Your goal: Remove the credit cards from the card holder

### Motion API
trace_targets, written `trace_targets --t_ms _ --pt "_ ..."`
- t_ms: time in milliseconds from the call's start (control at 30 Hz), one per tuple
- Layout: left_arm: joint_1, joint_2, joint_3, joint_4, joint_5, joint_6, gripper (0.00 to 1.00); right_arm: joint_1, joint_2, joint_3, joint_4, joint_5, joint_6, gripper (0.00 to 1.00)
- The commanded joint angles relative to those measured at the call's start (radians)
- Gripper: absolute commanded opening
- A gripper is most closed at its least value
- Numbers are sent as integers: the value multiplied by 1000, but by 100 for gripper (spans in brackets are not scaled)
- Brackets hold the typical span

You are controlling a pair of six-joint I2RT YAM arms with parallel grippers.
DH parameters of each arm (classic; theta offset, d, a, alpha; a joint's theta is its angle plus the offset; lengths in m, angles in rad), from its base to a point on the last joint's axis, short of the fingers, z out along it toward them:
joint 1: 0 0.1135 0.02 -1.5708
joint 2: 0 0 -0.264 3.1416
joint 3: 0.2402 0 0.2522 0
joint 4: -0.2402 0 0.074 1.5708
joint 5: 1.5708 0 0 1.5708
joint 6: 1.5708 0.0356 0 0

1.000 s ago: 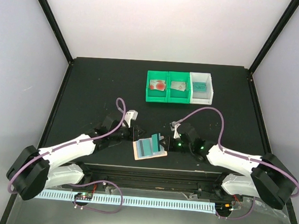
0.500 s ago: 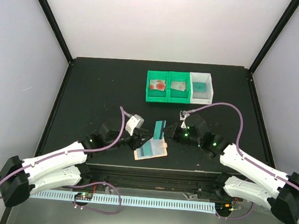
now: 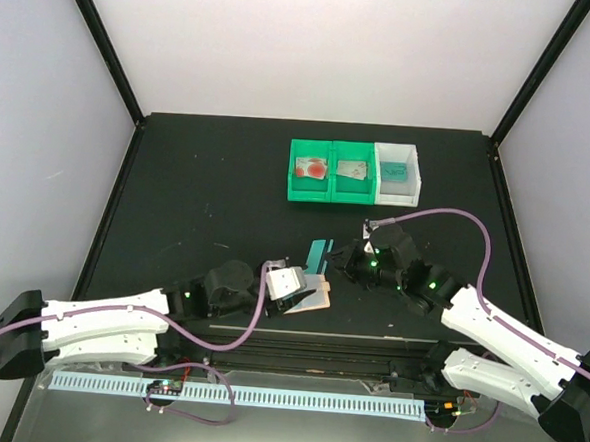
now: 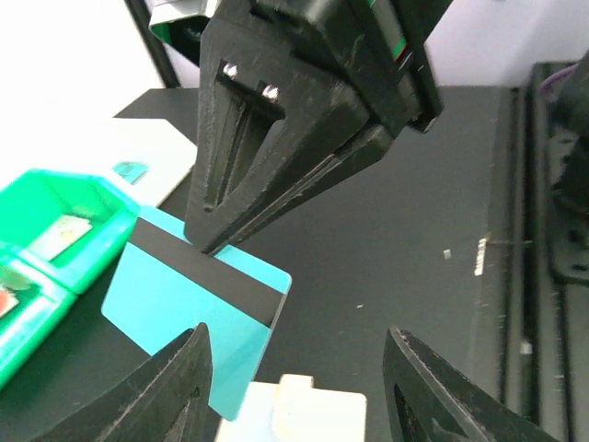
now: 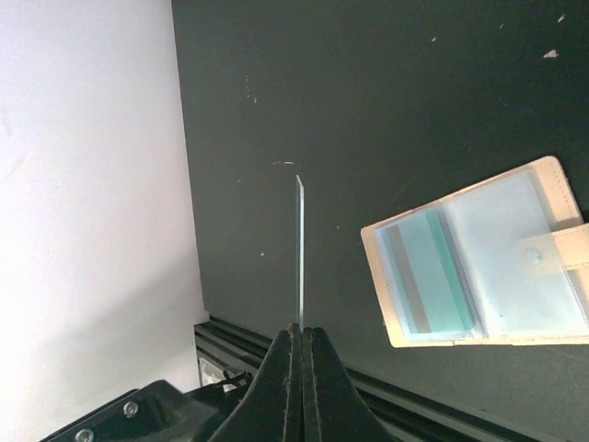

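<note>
The left arm (image 3: 109, 320) and right arm (image 3: 504, 329) are white shells with black joints, each trailing a purple cable (image 3: 456, 213). Green lights (image 3: 373, 250) glow on the right one. The black right gripper (image 4: 207, 241) carries two silver screws (image 4: 269, 90).

- credit card (image 4: 179, 308): smooth plastic, slight sheen; black stripe matt.
- card holder (image 5: 511, 216): matt peach cover, clear glossy pockets.
- table (image 5: 386, 92): matt black, dust-specked.
- green bin (image 4: 81, 256): glossy plastic.

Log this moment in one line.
right hand: shut on teal card, clear of card holder | left hand: open, over holder | second teal card: in pocket
</note>
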Motion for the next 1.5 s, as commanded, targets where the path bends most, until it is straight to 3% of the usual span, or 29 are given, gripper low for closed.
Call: trace_targets --t_ms 0,267,433,933,1200,1467 --pt "-46 61 60 49 -185 175 52 -5 -1 -4 38 -56 52 1" --pt "-89 157 87 51 -280 263 52 -6 -2 -36 85 -100 76 1" --pt "-108 175 93 44 -370 284 47 -5 -10 -50 93 -109 82 1" --pt "-129 191 86 36 -458 268 2 -5 -8 -91 154 -110 86 1" --pt "-128 170 77 0 -458 129 2 -5 -63 -160 297 -71 -20 38" --pt "-51 116 85 -59 -284 -142 2 -5 -261 -239 294 101 -266 47"
